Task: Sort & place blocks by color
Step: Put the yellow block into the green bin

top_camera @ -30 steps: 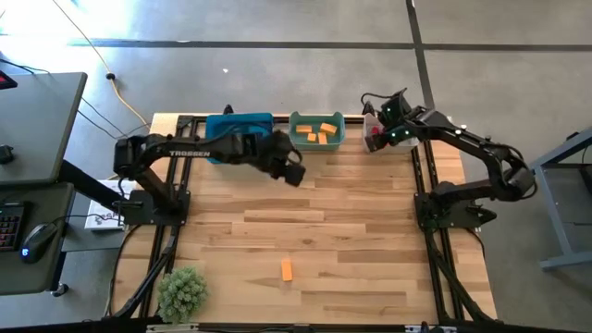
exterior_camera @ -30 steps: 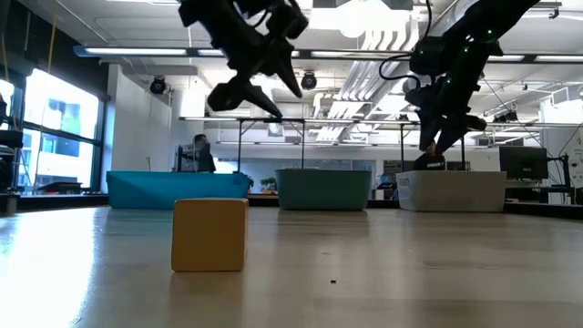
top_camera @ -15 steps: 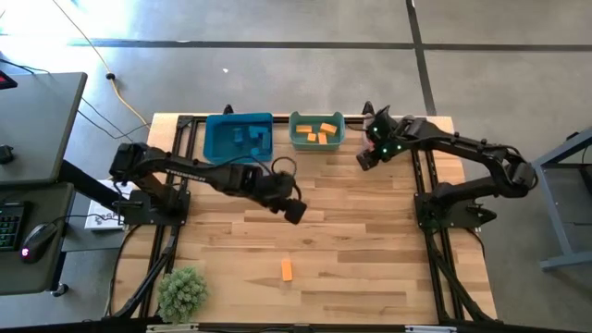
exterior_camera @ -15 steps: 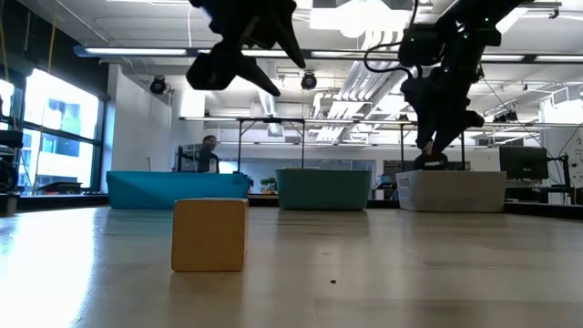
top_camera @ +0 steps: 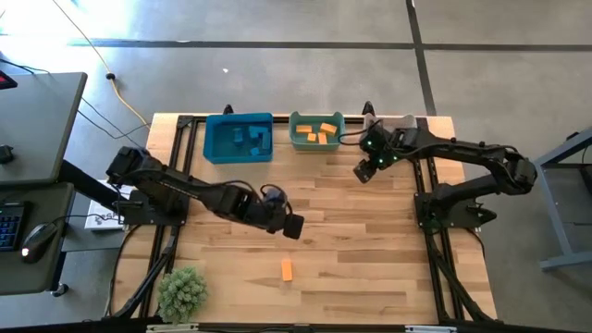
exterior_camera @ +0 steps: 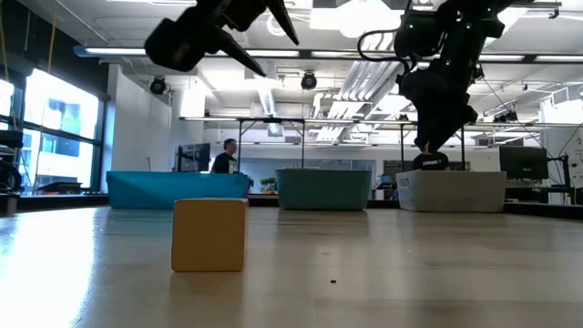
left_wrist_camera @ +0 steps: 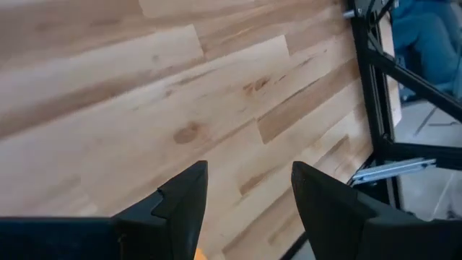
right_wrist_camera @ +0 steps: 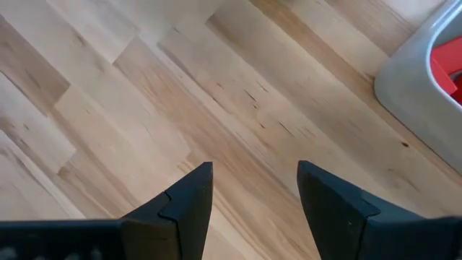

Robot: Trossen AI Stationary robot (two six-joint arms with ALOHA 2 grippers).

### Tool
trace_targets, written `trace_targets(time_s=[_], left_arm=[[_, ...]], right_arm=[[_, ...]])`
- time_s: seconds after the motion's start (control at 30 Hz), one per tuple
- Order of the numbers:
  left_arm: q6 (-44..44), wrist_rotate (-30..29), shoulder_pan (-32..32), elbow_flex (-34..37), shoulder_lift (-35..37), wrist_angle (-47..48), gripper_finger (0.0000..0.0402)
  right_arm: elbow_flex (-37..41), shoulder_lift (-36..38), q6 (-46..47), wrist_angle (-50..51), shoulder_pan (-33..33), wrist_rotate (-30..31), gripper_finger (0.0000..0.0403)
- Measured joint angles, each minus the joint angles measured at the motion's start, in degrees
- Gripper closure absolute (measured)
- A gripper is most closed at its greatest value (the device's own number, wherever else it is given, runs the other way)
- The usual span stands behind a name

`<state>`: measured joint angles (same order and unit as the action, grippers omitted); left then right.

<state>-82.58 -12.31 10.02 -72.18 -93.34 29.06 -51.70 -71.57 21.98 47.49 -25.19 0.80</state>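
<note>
One small orange rectangular block lies alone on the pale wooden tabletop — the left gripper hovers just beyond it, fingers apart, empty. Only the right wrist view shows red pieces inside the white bin; the right gripper gapes empty nearby.

The tabletop is pale wood planks with visible grain and knots, smooth with a soft sheen, and that's mostly what you see under the open jaws of both the left gripper and right gripper, whose fingers look like matt dark plastic. Off beyond the right jaws sits a white bin that looks like smooth plastic, and the lone orange block has a flat matt face.
</note>
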Motion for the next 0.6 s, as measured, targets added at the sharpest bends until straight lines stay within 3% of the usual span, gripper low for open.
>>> trace_targets(time_s=[0.6], left_arm=[[-15.93,-6.59,8.1,0.0,0.0,0.28,0.0212]], right_arm=[[0.0,-0.02,-9.4,-0.1,0.29,0.48,0.0214]])
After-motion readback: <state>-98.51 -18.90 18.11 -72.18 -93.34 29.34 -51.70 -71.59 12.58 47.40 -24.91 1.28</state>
